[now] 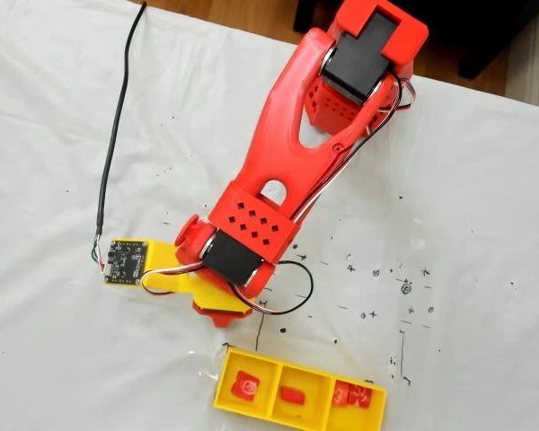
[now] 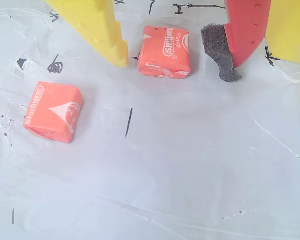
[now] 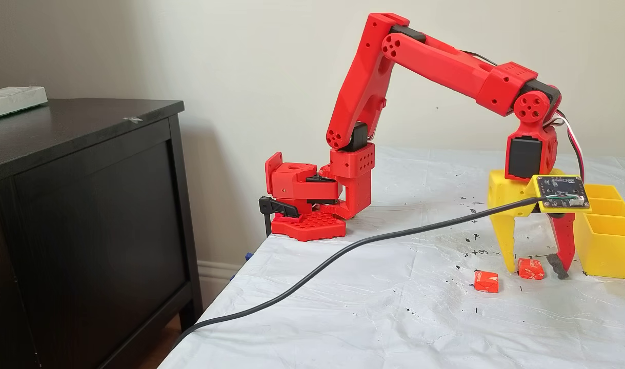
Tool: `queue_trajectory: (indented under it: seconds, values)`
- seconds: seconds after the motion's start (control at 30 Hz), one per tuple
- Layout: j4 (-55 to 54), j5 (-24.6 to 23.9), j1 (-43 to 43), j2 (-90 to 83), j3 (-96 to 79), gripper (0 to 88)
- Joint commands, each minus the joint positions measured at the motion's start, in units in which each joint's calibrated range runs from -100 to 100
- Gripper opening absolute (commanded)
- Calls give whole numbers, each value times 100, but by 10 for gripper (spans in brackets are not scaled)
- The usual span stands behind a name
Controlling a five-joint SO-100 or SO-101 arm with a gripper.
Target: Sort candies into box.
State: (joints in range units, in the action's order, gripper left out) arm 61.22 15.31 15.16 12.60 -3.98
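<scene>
We see the hand pointing down at the desk, fingers spread, straddling one orange candy without touching.

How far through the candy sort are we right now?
Done: each of the three box compartments already holds red candy. In hand: nothing gripped, but the open tool straddles one orange candy on the sheet. Left: that one plus a second orange candy lying loose nearby.
</scene>
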Motion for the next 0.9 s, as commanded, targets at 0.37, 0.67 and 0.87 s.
queue_trajectory:
  seconds: [0.37,0.67,0.87]
  values:
    - [30,-137,-311,114,521,236]
    - [38,-186,-338,21,366,61]
    - [13,-239,-320,63,348,47]
